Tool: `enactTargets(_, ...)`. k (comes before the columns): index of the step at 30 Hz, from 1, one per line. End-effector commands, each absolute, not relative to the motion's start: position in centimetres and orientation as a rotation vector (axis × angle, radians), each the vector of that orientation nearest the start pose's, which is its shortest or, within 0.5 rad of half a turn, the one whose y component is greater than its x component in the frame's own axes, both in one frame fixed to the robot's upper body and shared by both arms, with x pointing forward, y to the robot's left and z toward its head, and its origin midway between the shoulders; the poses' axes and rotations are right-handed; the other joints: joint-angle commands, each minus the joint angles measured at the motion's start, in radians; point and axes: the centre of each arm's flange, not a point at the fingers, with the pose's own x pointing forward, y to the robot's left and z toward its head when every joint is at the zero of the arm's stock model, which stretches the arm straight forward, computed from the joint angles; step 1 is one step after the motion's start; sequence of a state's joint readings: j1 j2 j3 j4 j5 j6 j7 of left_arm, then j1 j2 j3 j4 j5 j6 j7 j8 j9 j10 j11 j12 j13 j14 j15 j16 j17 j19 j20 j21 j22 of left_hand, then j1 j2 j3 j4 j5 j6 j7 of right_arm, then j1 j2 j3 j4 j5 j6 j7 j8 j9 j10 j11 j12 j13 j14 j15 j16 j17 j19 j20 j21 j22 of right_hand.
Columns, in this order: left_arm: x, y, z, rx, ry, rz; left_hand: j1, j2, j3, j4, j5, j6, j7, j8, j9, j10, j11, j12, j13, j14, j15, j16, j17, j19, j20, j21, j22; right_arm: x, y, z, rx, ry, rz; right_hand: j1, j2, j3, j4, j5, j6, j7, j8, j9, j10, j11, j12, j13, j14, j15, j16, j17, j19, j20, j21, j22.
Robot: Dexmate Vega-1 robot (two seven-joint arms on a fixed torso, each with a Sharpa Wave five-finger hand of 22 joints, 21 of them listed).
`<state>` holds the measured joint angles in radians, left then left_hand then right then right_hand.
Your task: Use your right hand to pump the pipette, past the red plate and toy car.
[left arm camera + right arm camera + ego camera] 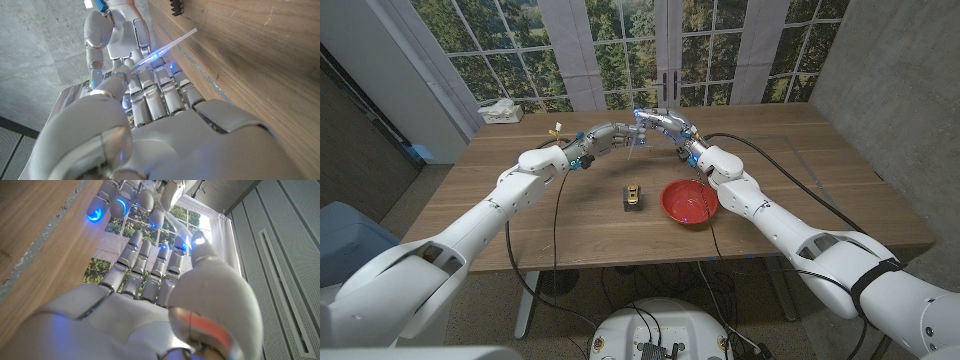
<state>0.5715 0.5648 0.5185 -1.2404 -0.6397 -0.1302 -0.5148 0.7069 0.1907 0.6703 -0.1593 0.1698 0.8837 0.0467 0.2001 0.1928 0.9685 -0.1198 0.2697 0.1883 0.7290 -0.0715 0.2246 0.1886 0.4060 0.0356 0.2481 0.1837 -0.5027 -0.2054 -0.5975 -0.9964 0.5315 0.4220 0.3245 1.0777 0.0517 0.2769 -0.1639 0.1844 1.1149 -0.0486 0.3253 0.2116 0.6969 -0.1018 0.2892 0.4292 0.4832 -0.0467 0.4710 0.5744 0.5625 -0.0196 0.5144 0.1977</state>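
Both hands meet above the far side of the table [520,235], beyond the red plate [688,201] and toy car [633,196]. The left hand [605,136] grips the pipette [167,46]; the right hand [667,125] has its fingers closed at its bulb end. Reaching looks done; I can't tell how far the pumping has got.

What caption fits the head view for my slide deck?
Both hands, left hand and right hand, meet at the pipette beyond the toy car and red plate.
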Motion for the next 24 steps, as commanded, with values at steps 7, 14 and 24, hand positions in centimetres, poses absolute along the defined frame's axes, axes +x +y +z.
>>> enactTargets(7,65.8,22.2,5.3,0.285,-0.529,-0.716,0.001,-0.021,-0.015,-0.009,0.001,-0.017,0.014,-0.016,0.003,0.014,-0.03,-0.015,0.007,0.0,-0.111,-0.003,0.003,0.001,0.006,-0.003,0.005,66.7,-9.3,5.9,-0.078,-0.758,0.675,0.008,0.011,0.011,0.001,0.008,0.011,0.0,0.005,0.001,0.016,-0.001,0.011,0.003,0.015,-0.135,-0.001,0.002,-0.007,0.004,0.008,0.005)
enactTargets(14,65.7,22.5,5.2,0.308,-0.521,-0.702,-0.005,-0.063,-0.063,-0.022,0.009,-0.127,0.018,-0.032,-0.001,-0.074,-0.003,-0.052,0.012,-0.04,-0.092,-0.019,0.001,-0.024,0.021,-0.016,0.005,66.6,-10.0,5.8,-0.064,-0.758,0.663,0.009,0.014,0.012,0.002,0.01,0.011,0.001,0.003,0.001,0.013,0.0,0.01,0.004,0.012,-0.134,-0.002,0.003,-0.01,0.004,0.01,0.005)
enactTargets(24,65.4,23.3,5.2,0.323,-0.53,-0.694,-0.029,-0.121,-0.141,-0.015,0.014,-0.325,-0.01,-0.031,-0.006,-0.305,0.037,-0.091,0.015,-0.159,-0.048,-0.042,-0.001,-0.095,0.035,-0.043,0.005,66.3,-10.8,5.9,-0.057,-0.776,0.636,0.009,0.015,0.014,0.002,0.013,0.006,0.007,0.0,0.002,0.014,-0.003,0.009,0.005,0.015,-0.133,-0.003,0.003,-0.012,0.005,0.014,0.005)
